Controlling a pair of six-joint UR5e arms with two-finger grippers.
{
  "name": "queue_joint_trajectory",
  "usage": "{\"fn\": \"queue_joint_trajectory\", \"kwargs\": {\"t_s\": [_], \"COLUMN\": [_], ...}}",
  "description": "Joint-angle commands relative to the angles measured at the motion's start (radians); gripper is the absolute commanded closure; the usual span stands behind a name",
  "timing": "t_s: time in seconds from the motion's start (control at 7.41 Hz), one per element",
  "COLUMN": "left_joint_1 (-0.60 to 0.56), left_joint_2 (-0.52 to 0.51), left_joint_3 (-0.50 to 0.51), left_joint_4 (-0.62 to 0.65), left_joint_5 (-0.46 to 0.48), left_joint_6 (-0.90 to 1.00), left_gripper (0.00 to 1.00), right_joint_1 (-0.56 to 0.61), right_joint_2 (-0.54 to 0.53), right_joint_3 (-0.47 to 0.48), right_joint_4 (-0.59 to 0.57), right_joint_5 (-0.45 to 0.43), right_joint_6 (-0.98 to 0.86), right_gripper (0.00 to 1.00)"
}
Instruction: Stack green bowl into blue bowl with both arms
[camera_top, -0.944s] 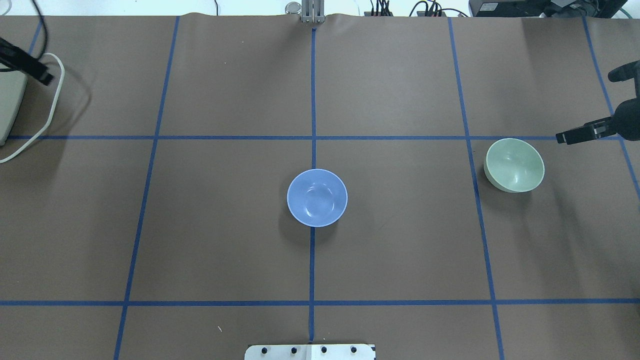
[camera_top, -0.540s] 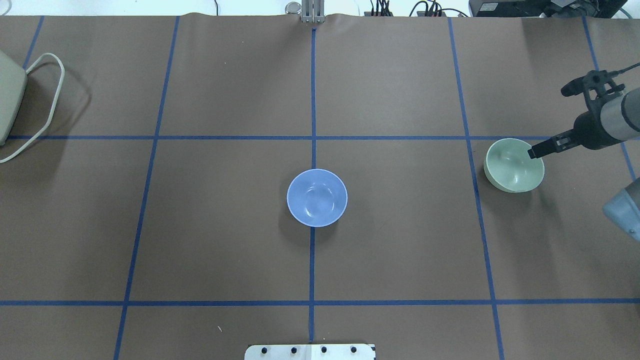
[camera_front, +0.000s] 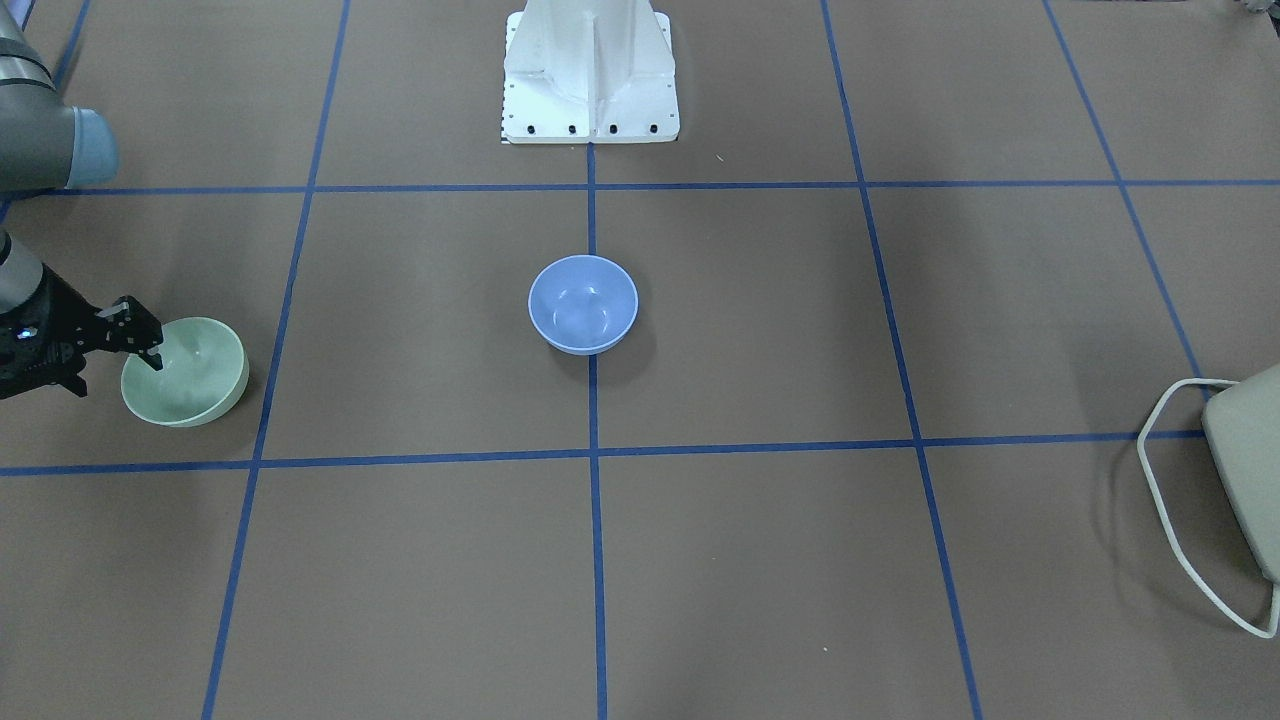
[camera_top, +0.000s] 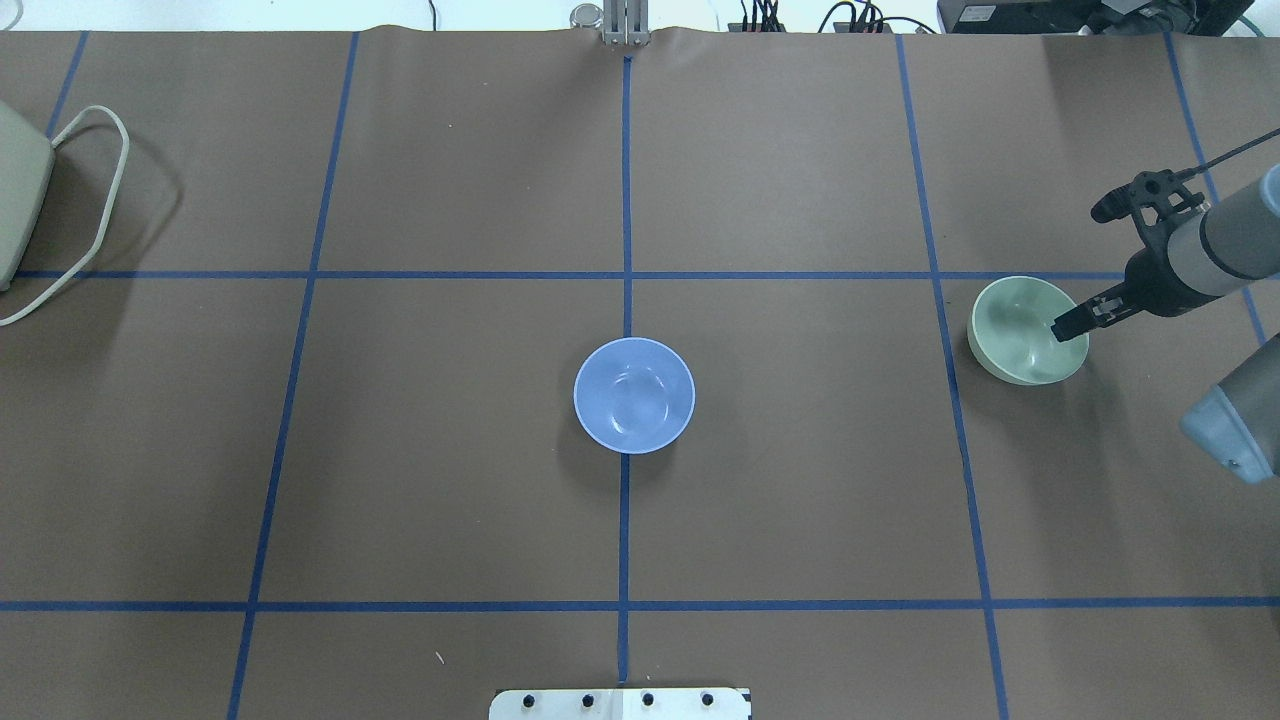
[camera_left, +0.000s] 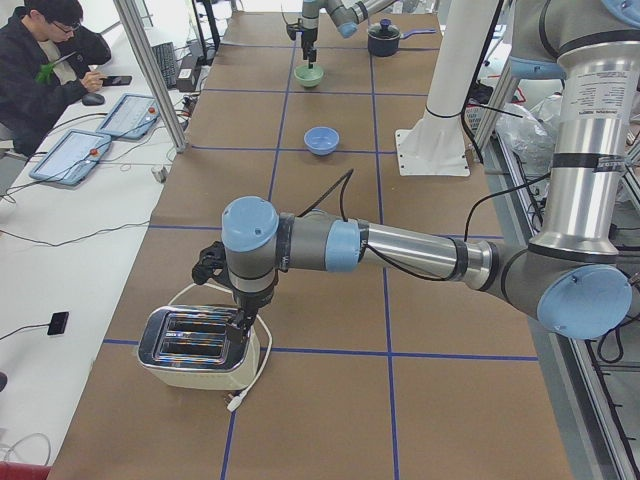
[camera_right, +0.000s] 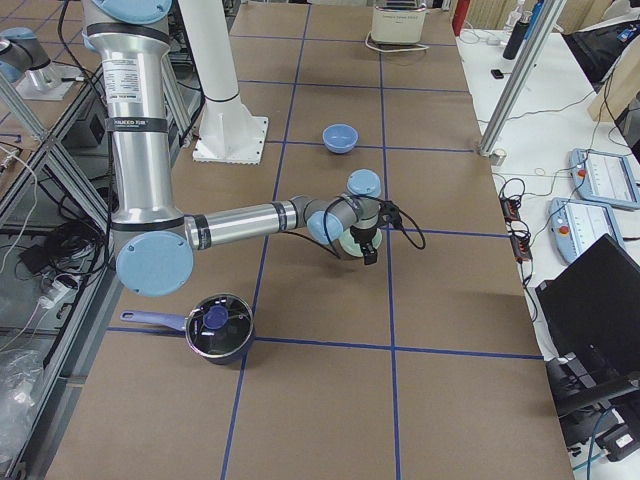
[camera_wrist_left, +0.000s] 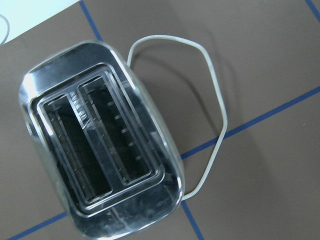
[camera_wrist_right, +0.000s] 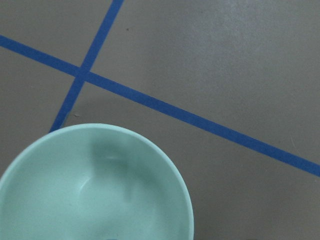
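The green bowl (camera_top: 1020, 335) stands upright at the right of the table; it also shows in the front view (camera_front: 190, 385) and fills the lower left of the right wrist view (camera_wrist_right: 95, 185). The blue bowl (camera_top: 634, 395) stands upright and empty at the table's middle (camera_front: 583, 303). My right gripper (camera_top: 1078, 322) is open at the green bowl's outer rim (camera_front: 112, 370), with one finger (camera_front: 148, 350) inside the bowl and the other outside. My left gripper (camera_left: 240, 322) shows only in the exterior left view, hovering over the toaster, and I cannot tell if it is open or shut.
A chrome toaster (camera_wrist_left: 100, 150) with a white cord sits at the table's far left (camera_top: 15, 200). A dark pot with a lid (camera_right: 218, 325) stands beyond the green bowl near the right end. The white robot base (camera_front: 590, 80) is at the table's edge.
My right gripper has moved in from the right edge and come down over the green bowl's rim. My left gripper has left the overhead view's left edge. The bowls have not moved.
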Motion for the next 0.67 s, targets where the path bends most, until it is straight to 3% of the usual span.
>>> {"fn": "queue_joint_trajectory", "kwargs": {"t_s": [0.0, 0.13, 0.27, 0.4, 0.54], "left_joint_1": [-0.003, -0.003, -0.003, -0.003, -0.003], "left_joint_2": [0.008, 0.008, 0.010, 0.012, 0.012], "left_joint_3": [0.000, 0.000, 0.000, 0.000, 0.000], "left_joint_4": [-0.002, -0.002, -0.003, -0.003, -0.003], "left_joint_5": [-0.001, -0.001, -0.001, -0.001, -0.001], "left_joint_6": [-0.001, -0.002, -0.001, -0.001, -0.001], "left_gripper": [0.02, 0.02, 0.02, 0.02, 0.02], "right_joint_1": [-0.001, -0.001, 0.001, 0.004, 0.006], "right_joint_2": [0.014, 0.015, 0.017, 0.017, 0.015], "right_joint_3": [-0.024, -0.015, -0.013, -0.012, -0.012], "right_joint_4": [0.004, -0.001, -0.001, 0.002, 0.002], "right_joint_5": [0.011, 0.011, 0.011, 0.011, 0.005], "right_joint_6": [0.000, 0.005, 0.008, 0.008, 0.008], "right_gripper": [0.56, 0.78, 0.91, 1.00, 1.00]}}
